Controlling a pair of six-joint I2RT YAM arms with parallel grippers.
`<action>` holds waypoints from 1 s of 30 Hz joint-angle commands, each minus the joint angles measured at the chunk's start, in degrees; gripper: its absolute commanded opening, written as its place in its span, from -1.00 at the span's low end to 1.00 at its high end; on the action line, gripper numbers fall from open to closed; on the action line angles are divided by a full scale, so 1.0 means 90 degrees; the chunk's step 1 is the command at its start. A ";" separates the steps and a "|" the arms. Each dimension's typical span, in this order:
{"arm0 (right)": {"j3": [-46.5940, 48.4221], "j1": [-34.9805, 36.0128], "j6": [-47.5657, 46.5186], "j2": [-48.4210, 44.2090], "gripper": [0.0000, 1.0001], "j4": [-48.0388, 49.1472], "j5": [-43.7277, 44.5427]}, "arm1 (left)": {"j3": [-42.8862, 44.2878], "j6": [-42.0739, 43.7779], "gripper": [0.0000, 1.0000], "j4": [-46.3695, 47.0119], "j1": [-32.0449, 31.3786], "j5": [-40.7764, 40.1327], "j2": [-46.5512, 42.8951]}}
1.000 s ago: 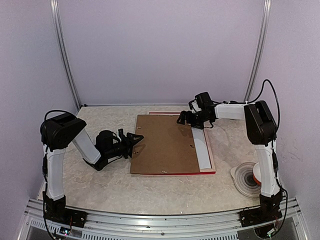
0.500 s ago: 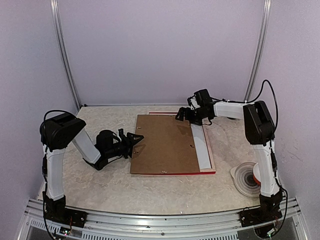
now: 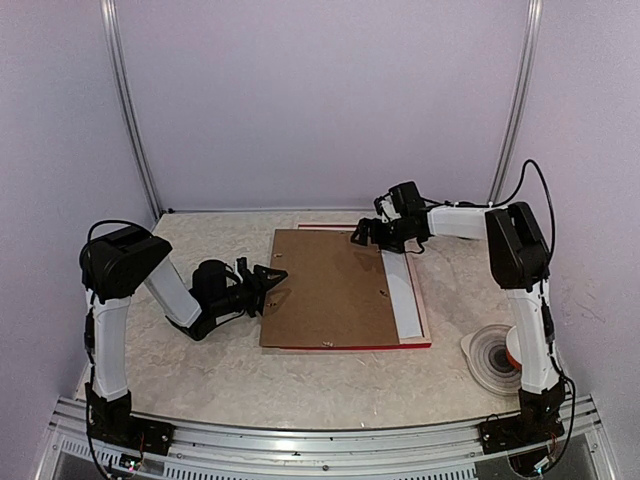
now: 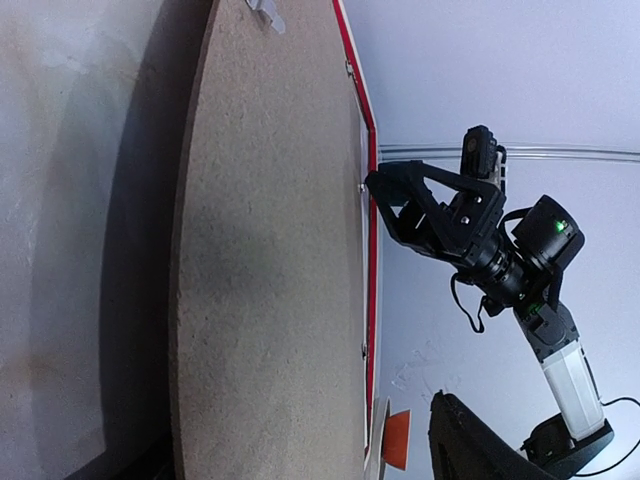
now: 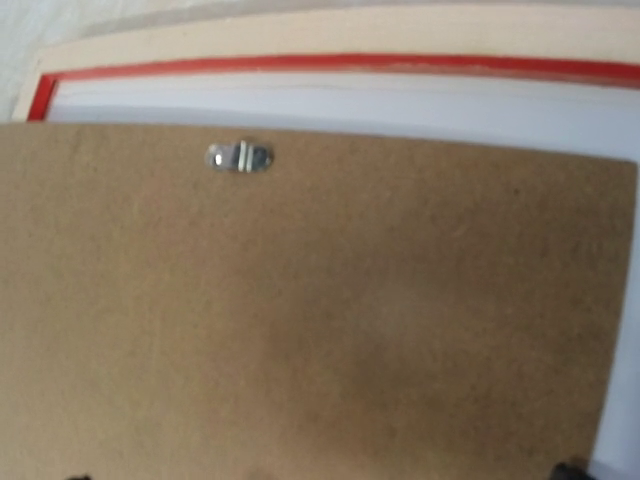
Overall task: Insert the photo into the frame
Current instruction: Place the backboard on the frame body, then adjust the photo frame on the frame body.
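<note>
Broadly, you have the pale marbled tabletop (image 3: 200, 380) carrying everything, with both arms reaching in from the near edge. Largest on it is the frame (image 3: 380, 346), lying flat and face down right of centre. Its bare pale wood back is up and its red shows along the near edge.

Over the frame lies a plain brown backing board (image 3: 325, 290), shifted to the left, so its left edge overhangs the frame. A white strip (image 3: 402, 295) is uncovered inside the frame's right rail. Whether that strip is the photo you cannot tell, as no printed side shows in any view.

Your left tool (image 3: 272, 288) sits low at the board's left edge with its jaws apart. The left wrist view shows the board running away between its two fingers, with a shadow under that edge. Whether the fingers touch the board you cannot tell.

Your right tool (image 3: 362, 235) is over the board's far right corner with its jaws spread wide and nothing between them.

Beside the right arm's base sits a round white thing with dark rings (image 3: 492, 355). Smallest is a metal clip (image 5: 239, 157) on the board near its far edge.
</note>
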 commanded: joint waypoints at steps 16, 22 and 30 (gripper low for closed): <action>-0.1090 -0.0067 -0.0080 -0.0712 0.98 0.0423 -0.0297 | -0.0084 -0.0002 0.39 0.0024 0.0028 0.0014 0.0123; -0.0851 -0.0065 -0.0046 -0.0508 0.98 0.0378 -0.0306 | -0.0106 -0.0002 0.39 0.0037 0.0028 0.0012 0.0112; -0.0395 -0.0065 -0.0085 -0.0237 0.98 0.0131 -0.0218 | -0.0126 -0.0023 0.39 0.0066 0.0028 0.0028 0.0122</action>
